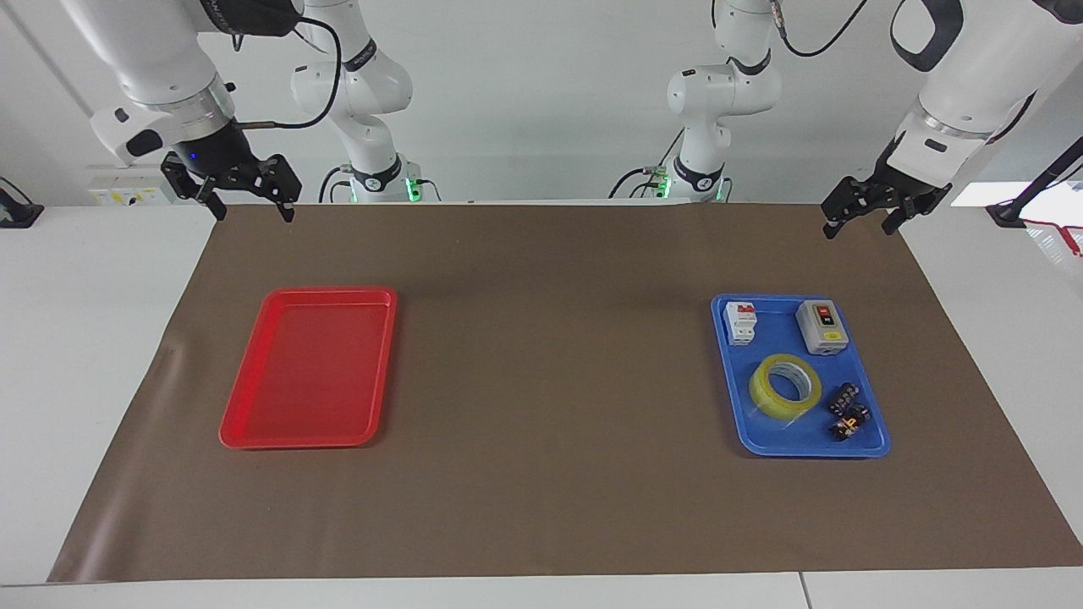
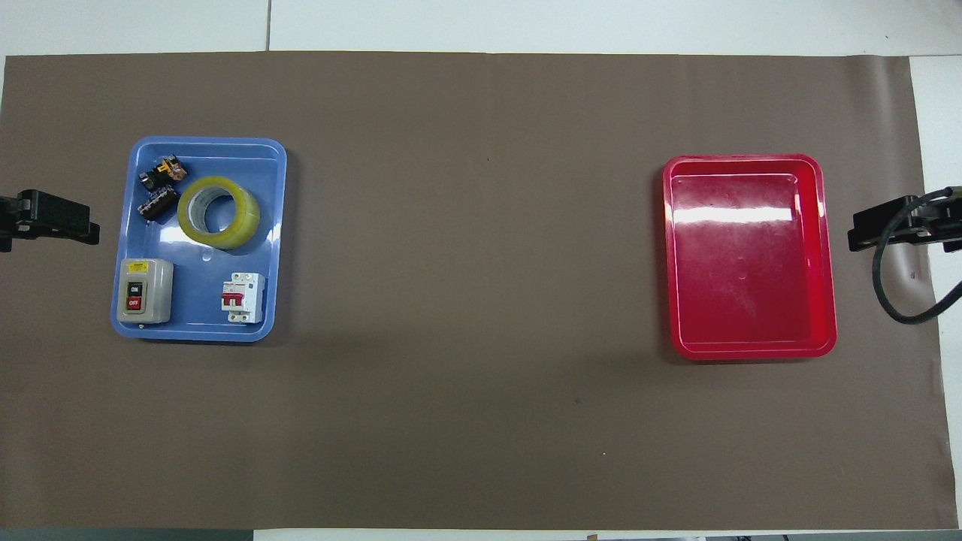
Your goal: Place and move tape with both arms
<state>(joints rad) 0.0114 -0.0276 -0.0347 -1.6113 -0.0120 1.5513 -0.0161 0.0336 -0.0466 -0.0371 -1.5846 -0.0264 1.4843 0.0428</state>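
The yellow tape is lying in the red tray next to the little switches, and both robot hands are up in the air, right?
Not quite. The tape lies in the blue tray, not the red tray, which holds nothing; the overhead view shows this plainly. The rest holds: the switches sit beside it, and the left end effector and right end effector hang in the air.

Left gripper (image 2: pixel 56 225) cut off by overhead view's edge, only tip showing, right gripper (image 2: pixel 894 229) likewise cut off and crossed by dark cable (image 2: pixel 890 289), two small dark parts (image 1: pixel 848 410) in blue tray (image 1: pixel 736 423) too small to identify.
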